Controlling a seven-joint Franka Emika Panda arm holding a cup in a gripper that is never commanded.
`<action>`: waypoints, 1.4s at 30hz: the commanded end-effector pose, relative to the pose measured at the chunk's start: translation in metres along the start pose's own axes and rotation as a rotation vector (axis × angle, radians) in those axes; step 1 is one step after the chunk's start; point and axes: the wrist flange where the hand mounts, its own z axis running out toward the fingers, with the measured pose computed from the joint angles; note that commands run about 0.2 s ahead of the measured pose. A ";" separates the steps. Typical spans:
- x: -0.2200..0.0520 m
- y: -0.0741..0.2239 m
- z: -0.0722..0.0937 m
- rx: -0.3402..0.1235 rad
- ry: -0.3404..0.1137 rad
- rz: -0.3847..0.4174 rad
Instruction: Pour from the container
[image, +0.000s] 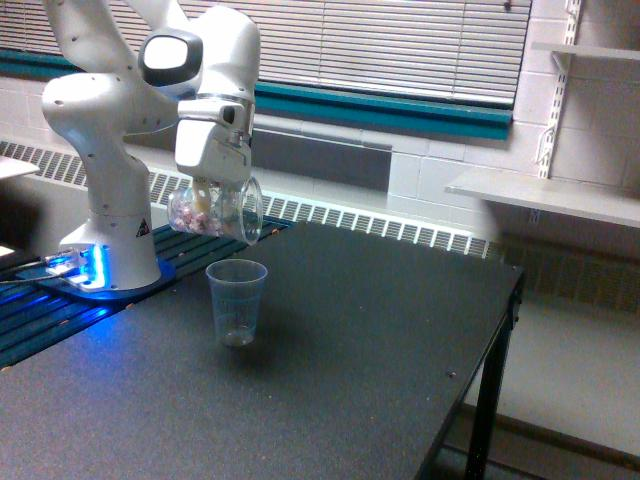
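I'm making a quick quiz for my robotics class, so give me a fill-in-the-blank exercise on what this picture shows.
1. The pincer holds the clear tumbler tipped on its ____.
2. The slim clear cup stands ____ on the black table.
3. The tumbler hangs ____ the cup, a little toward the exterior view's left.
4. The small pieces sit inside the ____.

Missing words: side; upright; above; tumbler
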 end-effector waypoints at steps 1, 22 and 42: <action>-0.015 -0.001 0.010 -0.016 -0.042 -0.003; -0.027 -0.012 0.014 -0.020 -0.104 0.039; -0.036 -0.026 0.004 -0.025 -0.119 0.025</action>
